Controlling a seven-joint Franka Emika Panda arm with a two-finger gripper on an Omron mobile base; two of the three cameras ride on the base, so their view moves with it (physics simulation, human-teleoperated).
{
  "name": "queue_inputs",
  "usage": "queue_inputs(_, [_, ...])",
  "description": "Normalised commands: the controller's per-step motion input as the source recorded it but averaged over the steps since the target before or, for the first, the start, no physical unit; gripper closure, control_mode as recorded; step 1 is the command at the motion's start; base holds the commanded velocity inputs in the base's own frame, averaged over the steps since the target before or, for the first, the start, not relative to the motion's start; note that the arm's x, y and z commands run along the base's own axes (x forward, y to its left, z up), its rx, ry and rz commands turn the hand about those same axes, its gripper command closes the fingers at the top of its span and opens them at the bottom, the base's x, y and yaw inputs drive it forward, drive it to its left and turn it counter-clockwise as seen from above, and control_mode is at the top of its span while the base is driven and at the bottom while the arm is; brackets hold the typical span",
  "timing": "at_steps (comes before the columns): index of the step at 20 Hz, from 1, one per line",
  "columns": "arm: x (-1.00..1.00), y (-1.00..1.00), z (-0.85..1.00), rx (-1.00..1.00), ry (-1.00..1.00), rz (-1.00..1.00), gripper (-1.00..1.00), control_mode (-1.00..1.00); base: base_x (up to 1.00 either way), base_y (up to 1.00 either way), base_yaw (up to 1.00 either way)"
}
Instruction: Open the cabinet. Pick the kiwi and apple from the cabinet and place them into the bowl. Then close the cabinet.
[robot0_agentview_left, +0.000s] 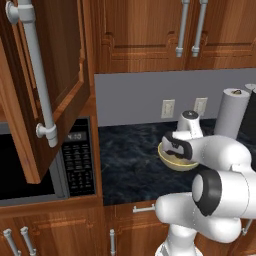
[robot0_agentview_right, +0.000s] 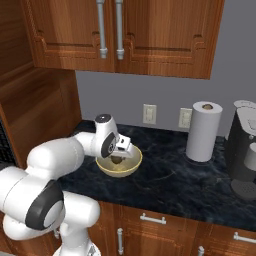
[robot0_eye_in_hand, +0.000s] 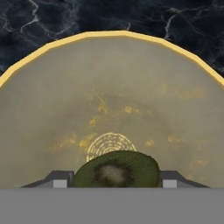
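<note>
Kiwi (robot0_eye_in_hand: 116, 169) is seen between the two dark fingertips (robot0_eye_in_hand: 59, 179) of the claw (robot0_eye_in_hand: 114, 179), its cut-looking green-brown face turned toward the hand camera. One tip sits close on each side of the fruit, so the claw is spread about as wide as the kiwi and appears to be pinching it; actual contact cannot be fully confirmed. The claw (robot0_agentview_right: 119, 156) is held just above the inside of the cream-yellow bowl (robot0_eye_in_hand: 109, 87), whose yellow rim and speckled floor are seen behind the fruit. In the right base view the kiwi (robot0_agentview_right: 117, 159) shows as a small dark spot under the hand, within the bowl (robot0_agentview_right: 131, 165). The bowl (robot0_agentview_left: 167, 159) rests on the dark marbled counter (robot0_agentview_right: 170, 180), about midway between the front edge and the wall. The white arm (robot0_agentview_right: 55, 160) is reached over from the base. A paper towel roll (robot0_agentview_right: 203, 131) is stood upright further right on the counter, and a dark coffee machine (robot0_agentview_right: 244, 150) is seen beside it. Two wall outlets (robot0_agentview_right: 149, 113) are set on the grey backsplash. The cabinet door (robot0_agentview_left: 45, 85) with its long silver handle (robot0_agentview_left: 39, 75) is swung open at upper left, above the microwave (robot0_agentview_left: 75, 160).
</note>
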Motion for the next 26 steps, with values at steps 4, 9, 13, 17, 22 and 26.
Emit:
queue_inputs(4, [0.06,0.0,0.0,0.0,0.03,0.0,1.0,-1.0,0.0,0.0,0.0])
queue_inputs(9, [0.01,0.0,0.0,0.0,0.02,0.0,1.0,-1.0,0.0,0.0,0.0])
queue_inputs(13, [0.0,0.0,0.0,0.0,0.01,0.0,-1.0,-1.0,0.0,0.0,0.0])
queue_inputs(17, [0.01,0.0,0.0,0.0,0.01,0.0,-1.0,-1.0,0.0,0.0,0.0])
queue_inputs(22, [0.0,0.0,0.0,0.0,0.01,0.0,-1.0,-1.0,0.0,0.0,0.0])
queue_inputs(26, [0.0,0.0,0.0,0.0,0.0,0.0,-1.0,-1.0,0.0,0.0,0.0])
